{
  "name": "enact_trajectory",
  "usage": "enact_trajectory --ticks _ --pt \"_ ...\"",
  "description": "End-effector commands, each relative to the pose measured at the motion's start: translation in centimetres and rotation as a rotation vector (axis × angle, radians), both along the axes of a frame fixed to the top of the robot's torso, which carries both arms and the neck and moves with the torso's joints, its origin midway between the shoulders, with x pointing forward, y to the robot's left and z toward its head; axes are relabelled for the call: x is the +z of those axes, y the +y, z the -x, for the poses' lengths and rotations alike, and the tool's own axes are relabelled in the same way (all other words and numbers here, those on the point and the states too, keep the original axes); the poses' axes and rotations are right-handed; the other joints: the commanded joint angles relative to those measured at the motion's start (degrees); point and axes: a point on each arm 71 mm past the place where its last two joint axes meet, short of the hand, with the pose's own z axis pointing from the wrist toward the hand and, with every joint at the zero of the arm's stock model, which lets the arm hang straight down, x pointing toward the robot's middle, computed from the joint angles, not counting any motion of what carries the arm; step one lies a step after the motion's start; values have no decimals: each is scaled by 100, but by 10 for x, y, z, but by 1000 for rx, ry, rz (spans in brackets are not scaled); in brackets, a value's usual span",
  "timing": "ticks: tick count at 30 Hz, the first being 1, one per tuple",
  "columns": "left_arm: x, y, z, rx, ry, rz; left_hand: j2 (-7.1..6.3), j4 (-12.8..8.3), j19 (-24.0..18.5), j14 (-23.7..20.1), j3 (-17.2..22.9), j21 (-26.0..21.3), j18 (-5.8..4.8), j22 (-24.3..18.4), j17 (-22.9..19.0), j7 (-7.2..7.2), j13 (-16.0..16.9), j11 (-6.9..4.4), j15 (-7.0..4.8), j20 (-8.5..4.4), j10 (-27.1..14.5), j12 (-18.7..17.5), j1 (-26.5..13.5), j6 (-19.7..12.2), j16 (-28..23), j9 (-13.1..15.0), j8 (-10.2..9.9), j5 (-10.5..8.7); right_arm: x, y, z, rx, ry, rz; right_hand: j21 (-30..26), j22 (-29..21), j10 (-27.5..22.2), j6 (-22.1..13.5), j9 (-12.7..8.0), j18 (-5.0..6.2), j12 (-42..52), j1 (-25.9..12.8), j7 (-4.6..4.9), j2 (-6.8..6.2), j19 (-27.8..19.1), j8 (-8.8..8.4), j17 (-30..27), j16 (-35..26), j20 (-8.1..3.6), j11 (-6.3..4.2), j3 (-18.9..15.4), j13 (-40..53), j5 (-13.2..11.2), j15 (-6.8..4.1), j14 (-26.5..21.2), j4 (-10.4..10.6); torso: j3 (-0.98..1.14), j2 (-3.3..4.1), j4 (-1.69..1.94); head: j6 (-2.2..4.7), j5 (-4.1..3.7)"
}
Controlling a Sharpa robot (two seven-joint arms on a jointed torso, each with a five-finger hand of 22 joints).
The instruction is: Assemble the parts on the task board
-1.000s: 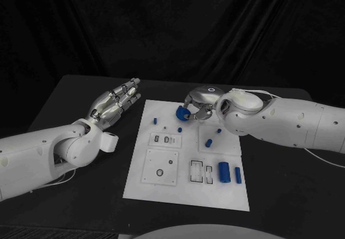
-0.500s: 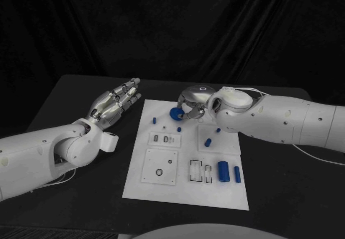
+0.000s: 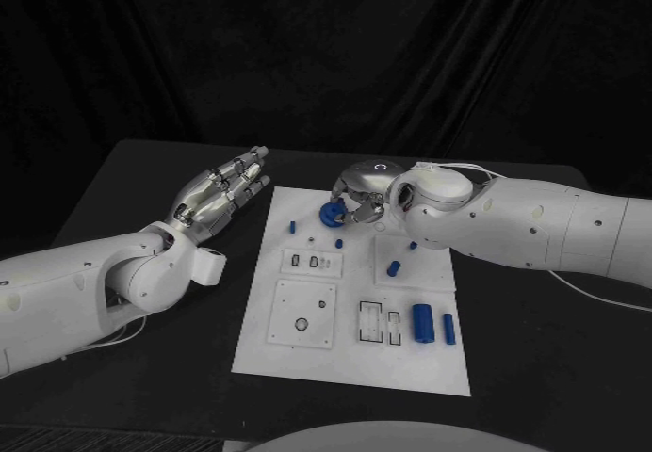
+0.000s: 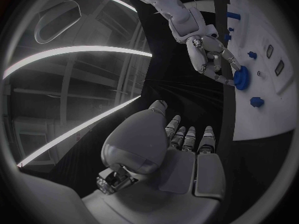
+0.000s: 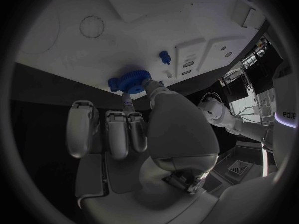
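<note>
gear (image 3: 329, 215) half hidden by right hand (image 3: 365, 193) fingers in head view, board (image 5: 156, 30) cut off by circle rim in right wrist view, small far-row parts (image 3: 292, 227) too small to tell shape, board slot contents unclear

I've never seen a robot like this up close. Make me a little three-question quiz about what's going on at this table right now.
1. True or false: the right hand holds a blue gear.
2. The left hand is: A) holding a part, B) open, beside the task board, C) resting on the board.
3. Fill in: the gear is held above the board's ____ edge, far or near as seen from the robot.

Key: 1 true; 2 B; 3 far.
</note>
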Motion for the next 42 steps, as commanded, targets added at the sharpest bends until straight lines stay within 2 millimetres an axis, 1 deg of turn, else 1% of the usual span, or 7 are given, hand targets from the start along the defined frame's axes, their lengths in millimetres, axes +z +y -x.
enact_trajectory --ticks 1,6,20,29,31,36,42 --pt "1 -2 0 -19 -2 11 10 11 -7 -13 35 -20 59 -9 -9 23 -8 41 46 27 13 -20 34 0 -21 7 12 14 -3 -1 -1 -23 19 24 -69 821 608 -165 -103 10 15 -56 -21 -9 -55 -116 1510 15 -19 -1 -76 1509 -255 7 595 -22 0 0 -3 -9 3" --pt "0 -3 0 -23 0 12 11 7 -7 -13 46 -20 59 -9 -9 30 -8 45 51 32 13 -20 35 6 -21 8 13 15 -4 -2 -1 -28 26 31 -139 801 608 -373 -225 24 15 -13 -82 -4 -85 -214 1510 15 -45 -45 -161 1509 -550 -24 595 -92 1 0 0 -11 -4" --pt "0 -1 0 -23 3 11 10 -1 -7 -13 63 -20 59 -9 -9 44 -8 56 58 40 13 -20 36 22 -21 11 17 14 -1 -14 3 -31 2 0 -209 773 608 -447 -278 39 15 46 -110 45 -123 -217 1510 15 -60 -68 -164 1509 -507 -41 595 -141 0 -3 -5 47 2" --pt "1 7 2 -3 2 5 0 -10 -7 -13 75 -20 59 -9 -9 53 -8 63 63 47 13 -20 36 44 -21 14 22 13 37 -66 21 -64 -73 -64 -53 882 608 -191 -310 -5 15 -47 -117 106 6 -83 1510 15 -90 -87 -263 1509 -628 -67 595 -26 3 -3 -9 76 7" --pt "1 7 2 -1 2 4 -14 -17 -7 -13 80 -20 59 -9 -9 55 -8 64 65 52 13 -20 34 57 -21 16 25 13 44 -83 30 -86 -81 -76 93 972 608 77 -281 -44 15 -55 -120 128 110 54 1510 15 -105 -94 -309 1509 -690 -82 595 31 3 -4 -7 64 14" --pt "1 8 3 2 2 3 -14 -17 -7 -13 80 -20 59 -9 -9 55 -8 64 65 52 13 -20 34 57 -21 16 25 13 51 -114 43 -135 -94 -95 176 1025 608 256 -242 -65 15 -15 -139 121 170 146 1510 15 -120 -113 -334 1509 -669 -98 595 54 -3 -17 -20 48 36" --pt "1 8 3 0 2 5 -26 -23 -7 -13 85 -20 59 -9 -9 55 -8 65 67 56 13 -20 33 62 -21 16 27 14 46 -147 54 -210 -72 -85 175 1029 608 236 -240 -65 15 -24 -148 85 174 136 1510 15 -126 -121 -369 1509 -712 -104 595 92 -22 -21 -34 33 -14"
